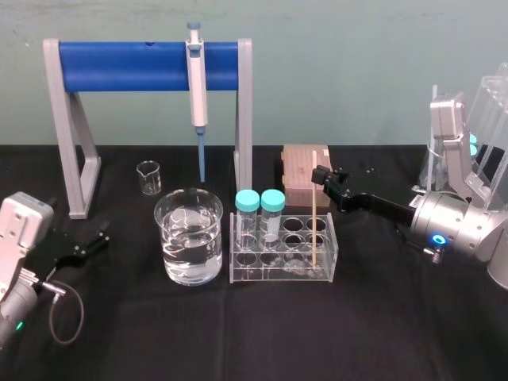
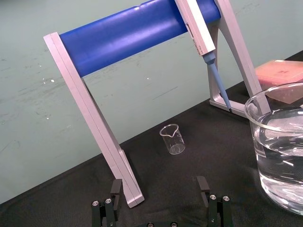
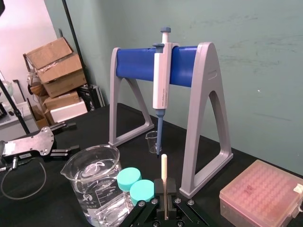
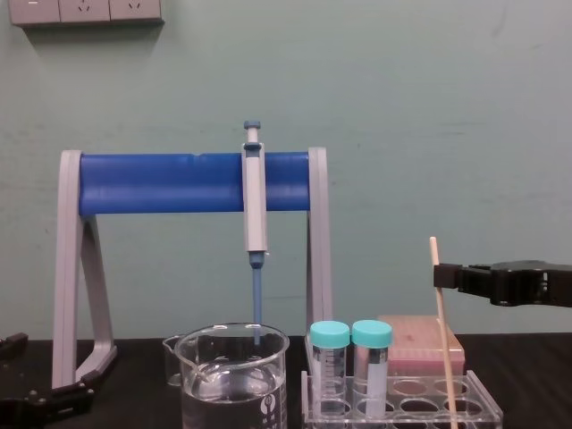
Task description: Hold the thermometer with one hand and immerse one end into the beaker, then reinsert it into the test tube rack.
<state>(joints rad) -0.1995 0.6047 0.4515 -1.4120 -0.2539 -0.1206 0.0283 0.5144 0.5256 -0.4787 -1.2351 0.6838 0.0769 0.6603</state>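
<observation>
The thermometer (image 1: 315, 214) is a thin cream rod standing nearly upright in a right-hand hole of the clear test tube rack (image 1: 238, 274). My right gripper (image 1: 321, 176) comes in from the right and is shut on the rod just below its top end. In the right wrist view the thermometer (image 3: 164, 165) rises from between the pinched fingers of the right gripper (image 3: 164, 189). In the chest view the thermometer (image 4: 441, 322) leans slightly. The large beaker (image 1: 189, 236), about half full of water, stands left of the rack. My left gripper (image 1: 79, 226) rests open at the table's left.
Behind the beaker stands a grey stand with a blue bar (image 1: 143, 65) and a hanging pipette (image 1: 197, 87). A small glass beaker (image 1: 148, 177) sits under it. Two teal-capped tubes (image 1: 259, 214) fill the rack's left holes. A pink box (image 1: 305, 163) lies behind the rack.
</observation>
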